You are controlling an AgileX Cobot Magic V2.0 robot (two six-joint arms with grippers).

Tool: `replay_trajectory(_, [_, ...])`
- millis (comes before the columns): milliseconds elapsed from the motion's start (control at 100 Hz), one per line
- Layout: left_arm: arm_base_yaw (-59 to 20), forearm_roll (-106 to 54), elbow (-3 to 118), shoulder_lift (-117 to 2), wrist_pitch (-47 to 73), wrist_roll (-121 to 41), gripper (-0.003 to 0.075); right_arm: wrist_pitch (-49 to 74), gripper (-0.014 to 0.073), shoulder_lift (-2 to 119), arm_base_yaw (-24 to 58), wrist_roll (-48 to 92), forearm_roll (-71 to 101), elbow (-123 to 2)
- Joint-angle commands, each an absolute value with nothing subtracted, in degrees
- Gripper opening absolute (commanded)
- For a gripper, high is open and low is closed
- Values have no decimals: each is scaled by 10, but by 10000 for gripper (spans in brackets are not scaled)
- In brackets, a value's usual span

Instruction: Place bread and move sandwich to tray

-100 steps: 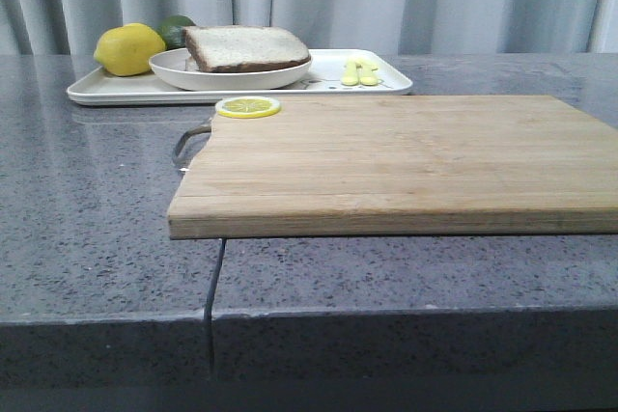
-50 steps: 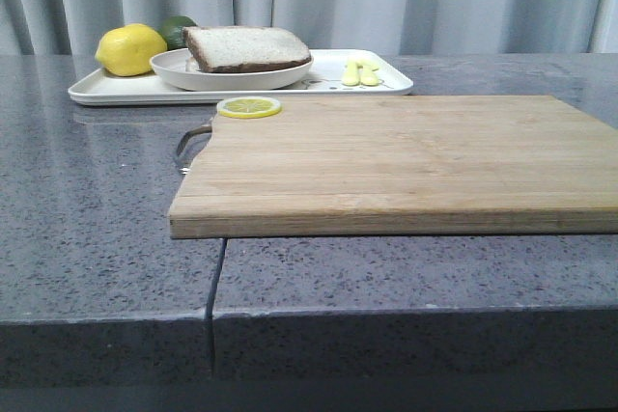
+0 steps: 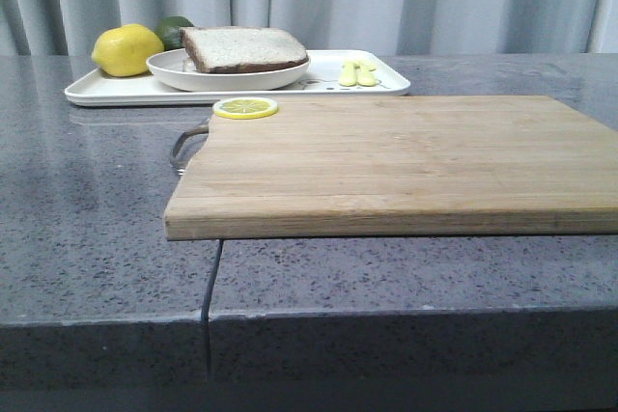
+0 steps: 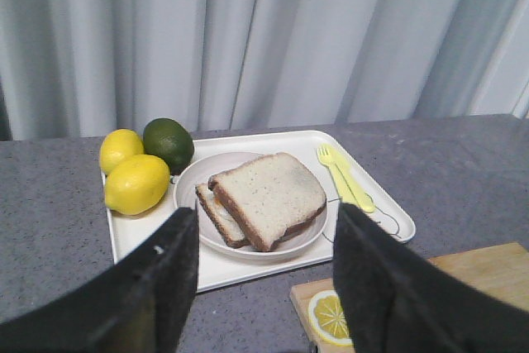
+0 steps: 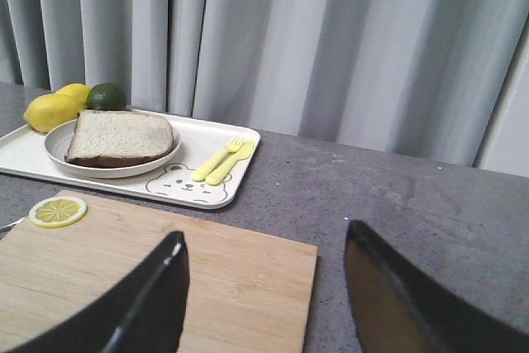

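Sandwich (image 4: 264,197) on plate, already on tray (image 4: 384,208) — dead ahead of my left gripper (image 4: 264,287), nearer arm; both grippers spread, empty.

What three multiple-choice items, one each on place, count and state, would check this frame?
1. Where is the plate with the sandwich?
A. on the cutting board
B. on the tray
C. on the bare counter

2. How many yellow lemons sit on the tray?
A. two
B. one
C. four

3. How are the left gripper and right gripper?
A. both shut on bread
B. left open, right shut
C. both open, holding nothing

Answers: 1 B, the left wrist view shows the plate inside the tray's rim. 2 A, two lemons lie beside a dark green fruit. 3 C, each wrist view shows spread fingers with nothing between them.
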State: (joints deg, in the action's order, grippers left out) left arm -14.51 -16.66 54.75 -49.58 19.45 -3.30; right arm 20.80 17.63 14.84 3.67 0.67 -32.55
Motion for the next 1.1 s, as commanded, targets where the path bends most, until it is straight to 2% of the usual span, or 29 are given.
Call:
replay_trajectory(0, [-150, -170, 493, -424, 109, -34, 348, 156, 425, 181, 144, 41, -21, -339])
replay_trajectory(130, [-150, -147, 402, -330, 72, -34, 348, 155, 425, 180, 144, 41, -71, -339])
replay_trajectory(440, [-150, -122, 267, -127, 75, -34, 348, 146, 423, 129, 144, 41, -82, -278])
replay_trajectory(660, [-149, -115, 208, -70, 99, -34, 348, 181, 423, 44, 144, 40, -81, -236])
replay_trajectory(830, [-149, -114, 183, -69, 98, -34, 342, 234, 423, 31, 144, 40, -81, -222])
replay_trajectory(900, [-149, -114, 176, -69, 97, -34, 305, 234, 423, 31, 144, 40, -81, -221])
replay_trajectory(980, [-149, -114, 173, -69, 98, -34, 225, 224, 405, 31, 144, 40, -81, -221])
replay_trajectory(1090, [-149, -114, 173, -69, 98, -34, 89, 204, 267, 31, 144, 40, -81, -221])
